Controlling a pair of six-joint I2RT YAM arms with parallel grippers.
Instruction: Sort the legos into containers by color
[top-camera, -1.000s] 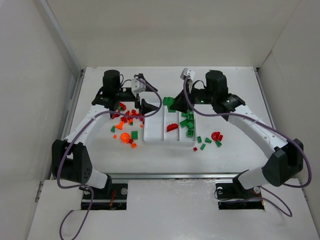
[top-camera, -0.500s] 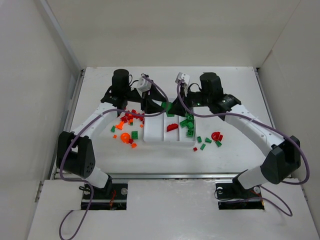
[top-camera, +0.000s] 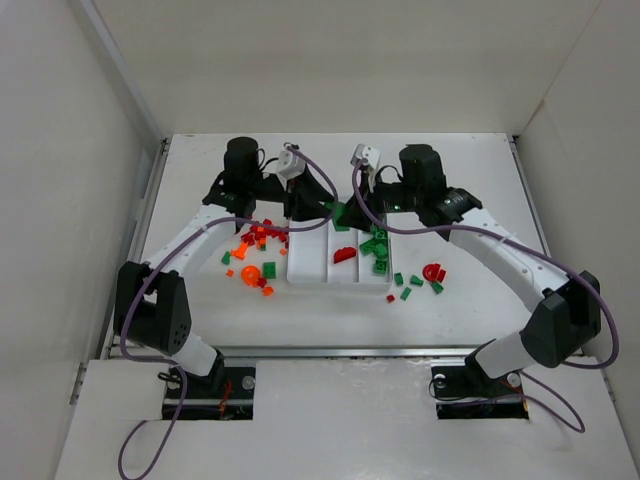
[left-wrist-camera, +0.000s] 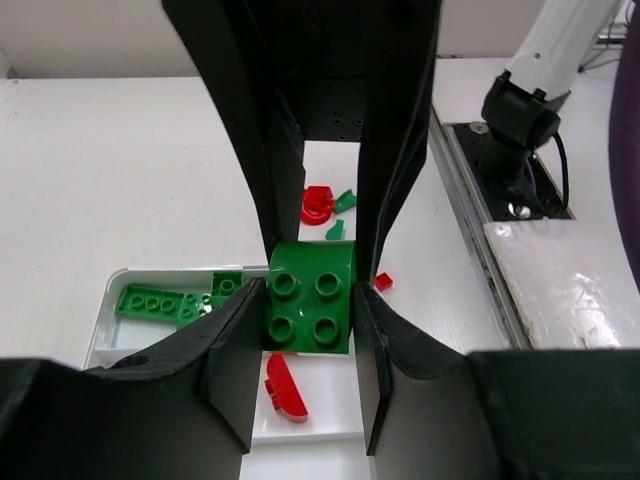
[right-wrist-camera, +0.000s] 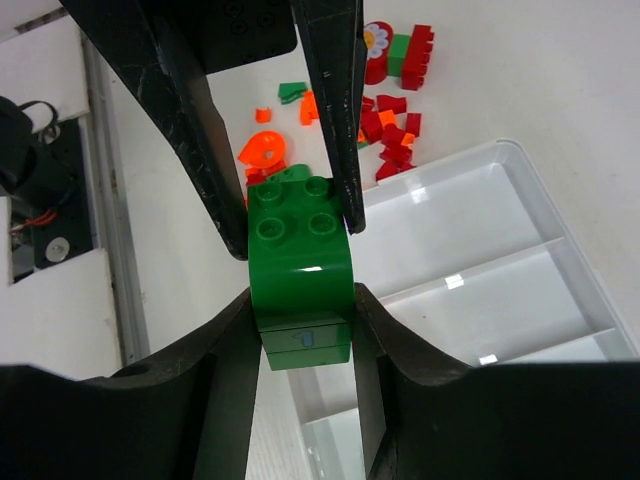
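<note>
The left tool (left-wrist-camera: 310, 300) and the right tool (right-wrist-camera: 300, 300) are both gripping two stuck-together green bricks (right-wrist-camera: 300, 255) from opposite ends. Each tool's fingers are pressing flat against its own brick's two sides. The joined pair, four studs on its face, is hanging above the far end of the white tray (top-camera: 300, 262), and the two tools are meeting nose to nose there.

The tray is lying about mid-counter (top-camera: 470, 180), its three long compartments running from the far edge toward the near edge. The middle compartment is holding a curved dark red piece (top-camera: 344, 254). The compartment on the side of the counter's right edge is holding a cluster of green pieces (top-camera: 378, 250), among them a long studded plate.

Other legos are lying loose on the counter. A scatter of red and orange pieces (top-camera: 255, 240) with a few green ones is spreading between the tray and the left edge. A smaller group of green and red pieces (top-camera: 420, 280) is lying just beside the tray's near right corner.
</note>
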